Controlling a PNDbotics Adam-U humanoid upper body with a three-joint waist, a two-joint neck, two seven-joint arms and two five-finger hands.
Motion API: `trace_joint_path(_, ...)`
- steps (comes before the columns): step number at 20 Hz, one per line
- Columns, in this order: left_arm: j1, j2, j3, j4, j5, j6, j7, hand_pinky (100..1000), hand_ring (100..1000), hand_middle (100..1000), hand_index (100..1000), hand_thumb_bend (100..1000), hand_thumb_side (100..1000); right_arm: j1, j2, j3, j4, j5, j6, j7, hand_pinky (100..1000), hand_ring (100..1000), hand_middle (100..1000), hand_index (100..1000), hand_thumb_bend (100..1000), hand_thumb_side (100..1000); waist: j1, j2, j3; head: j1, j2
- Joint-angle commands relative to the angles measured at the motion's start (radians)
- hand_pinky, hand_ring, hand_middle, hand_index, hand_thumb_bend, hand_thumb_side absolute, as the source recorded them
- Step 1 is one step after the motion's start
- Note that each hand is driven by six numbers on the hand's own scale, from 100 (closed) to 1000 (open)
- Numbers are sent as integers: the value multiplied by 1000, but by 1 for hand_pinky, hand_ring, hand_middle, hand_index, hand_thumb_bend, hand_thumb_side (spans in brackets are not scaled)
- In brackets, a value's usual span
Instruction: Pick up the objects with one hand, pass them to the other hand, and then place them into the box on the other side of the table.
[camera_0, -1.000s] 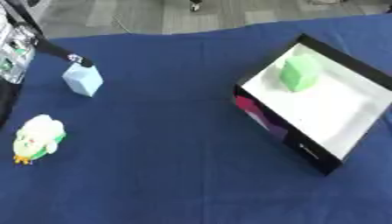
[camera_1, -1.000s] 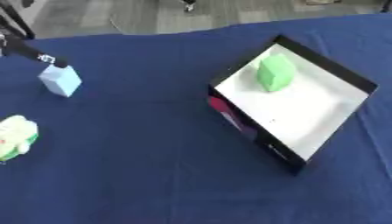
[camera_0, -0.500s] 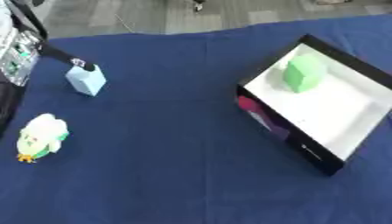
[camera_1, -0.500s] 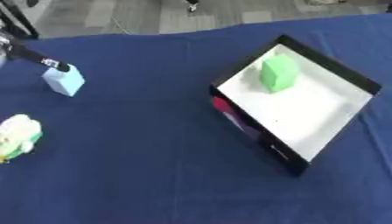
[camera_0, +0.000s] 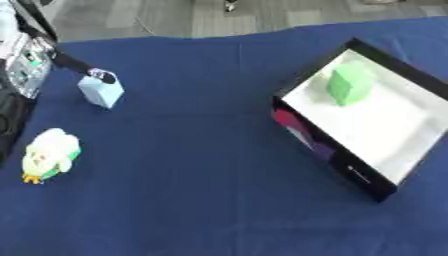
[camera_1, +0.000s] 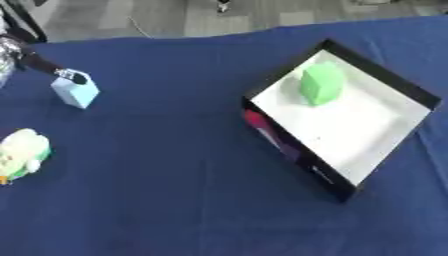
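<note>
A light blue block (camera_0: 101, 93) stands at the table's left. My left hand (camera_0: 26, 64) shows at the left edge, and one straight black finger (camera_0: 79, 67) reaches from it to the block's top far corner. Nothing is curled round the block. A white and green plush toy (camera_0: 51, 154) lies nearer me at the left edge. At the right sits a black box (camera_1: 297, 150) with a white floor, tilted askew. A green block (camera_1: 320, 84) lies in its far end. My right hand shows in neither view.
A dark blue cloth (camera_0: 192, 190) covers the table. The grey floor (camera_0: 175, 17) runs beyond the far edge. Open cloth lies between the left-hand objects and the box.
The fingertip has edged slightly lower. The light blue block, the plush toy, the box and the green block lie as before.
</note>
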Motion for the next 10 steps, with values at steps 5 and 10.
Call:
trace_joint_path(5, -21, 1, 6, 11, 0, 69, -75, 991, 943, 848, 806, 927, 399, -7, -16, -15, -4, 17, 5, 0, 993, 959, 871, 964, 277, 209, 10, 9, -7, 16, -3)
trace_joint_path(10, -21, -5, 16, 18, 1, 81, -61, 983, 942, 843, 796, 881, 381, -7, -13, -15, -6, 24, 6, 1, 997, 961, 873, 965, 264, 216, 13, 16, -12, 26, -7)
